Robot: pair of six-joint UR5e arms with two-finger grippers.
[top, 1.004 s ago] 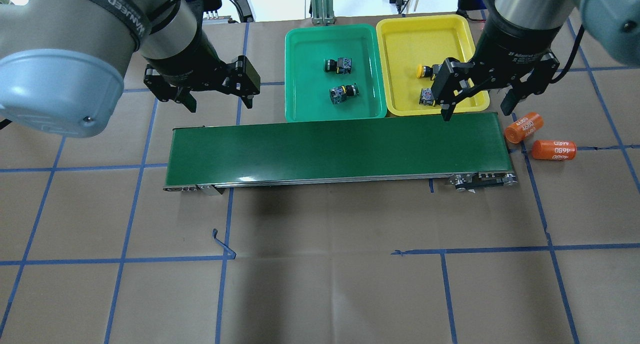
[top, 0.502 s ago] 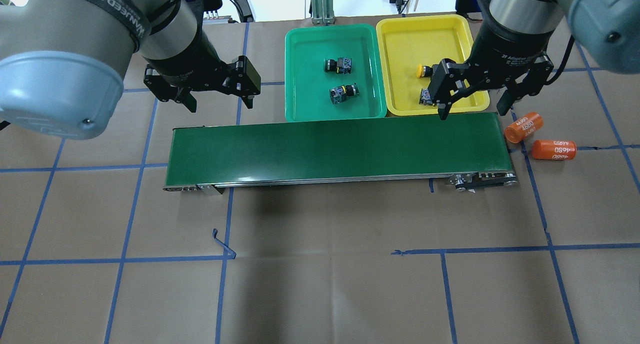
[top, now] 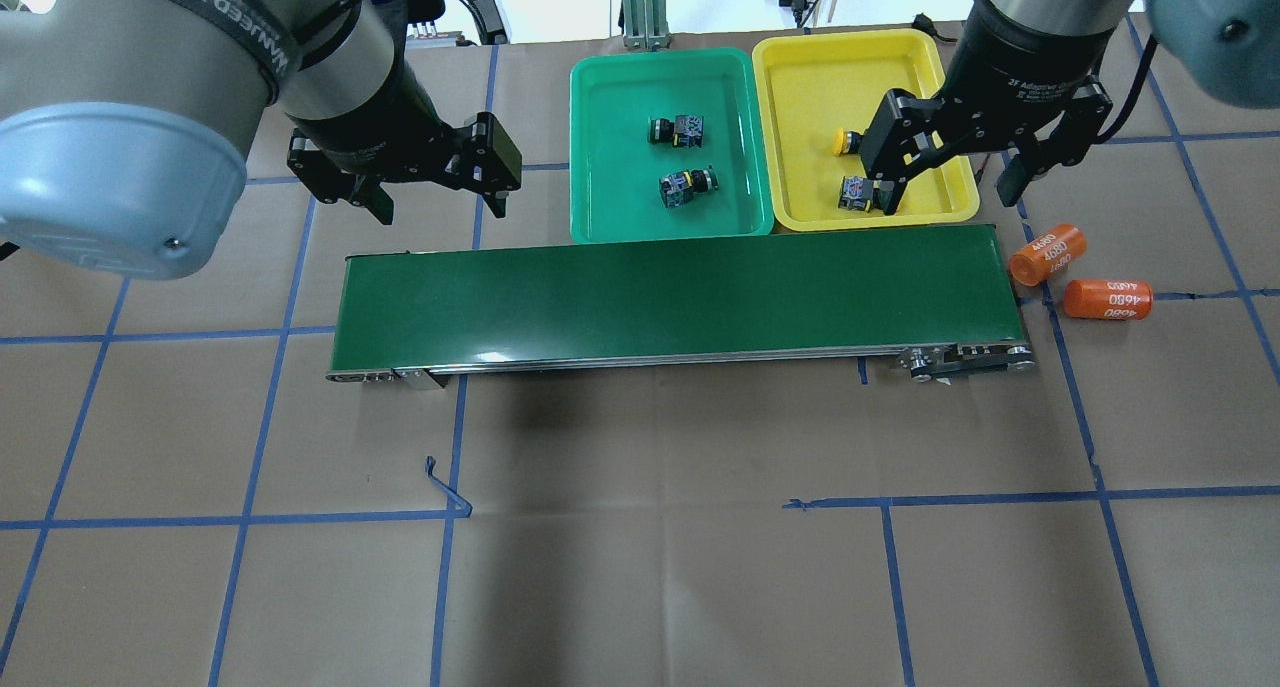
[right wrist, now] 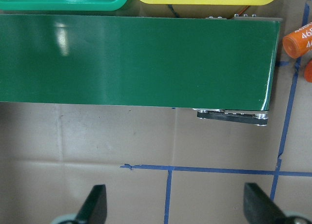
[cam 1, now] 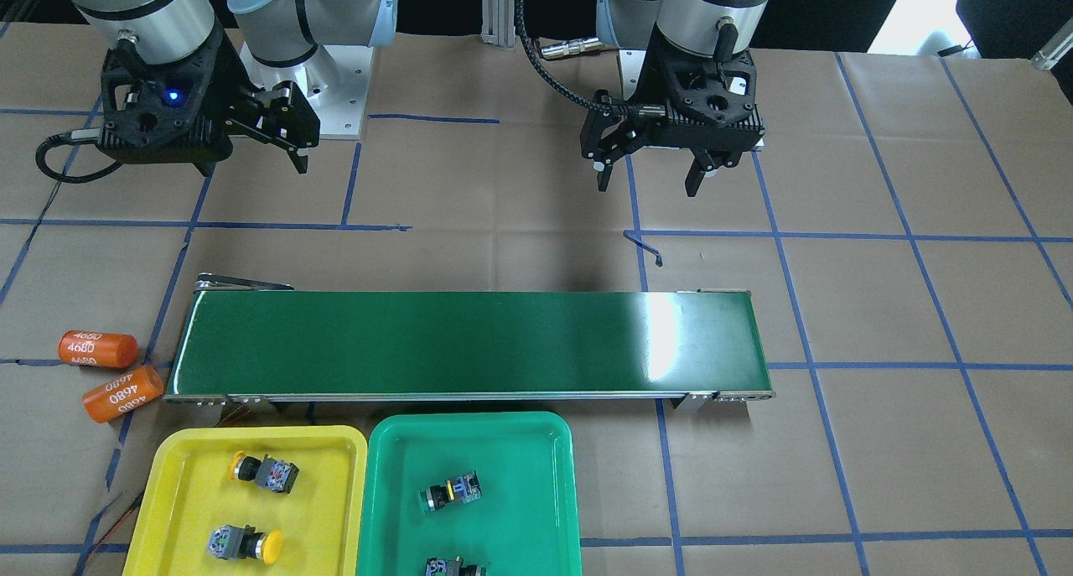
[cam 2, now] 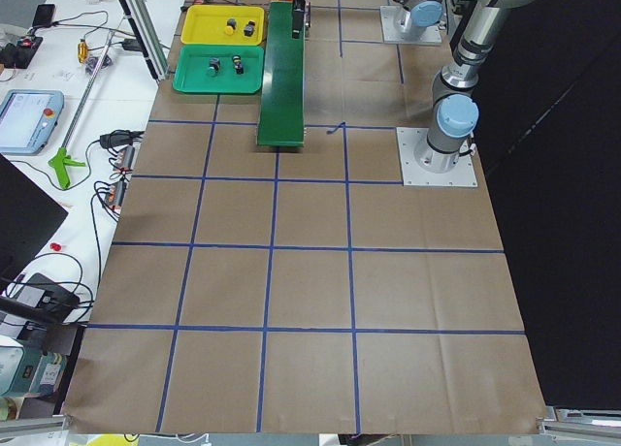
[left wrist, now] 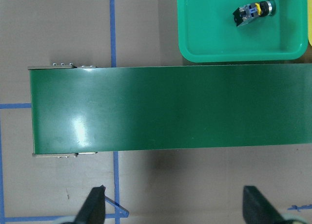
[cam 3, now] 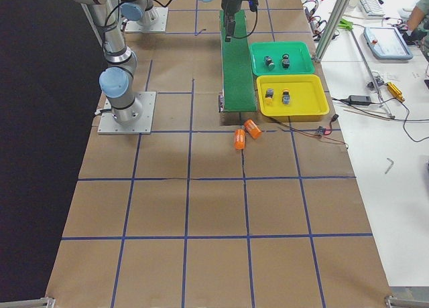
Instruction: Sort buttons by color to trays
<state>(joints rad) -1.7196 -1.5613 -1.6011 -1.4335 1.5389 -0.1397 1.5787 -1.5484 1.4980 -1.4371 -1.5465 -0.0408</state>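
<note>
The green tray [top: 620,202] holds two green-capped buttons [top: 676,129] [top: 687,186]. The yellow tray [top: 850,77] beside it holds two yellow-capped buttons [top: 850,142] [top: 858,193]. In the front-facing view the yellow tray [cam 1: 184,500] and green tray [cam 1: 528,450] sit at the bottom. My left gripper [top: 440,205] is open and empty, held high off the belt's left end; it also shows in the front-facing view [cam 1: 647,184]. My right gripper [top: 948,199] is open and empty, high near the belt's right end, and partly hides the yellow tray's corner.
A long dark-green conveyor belt [top: 680,292] lies across the table in front of the trays, bare on top. Two orange cylinders marked 4680 [top: 1046,254] [top: 1107,299] lie off its right end. Brown paper with blue tape lines covers the table.
My right gripper has shifted a little up the overhead view, staying open. The left arm and the buttons have not moved.
</note>
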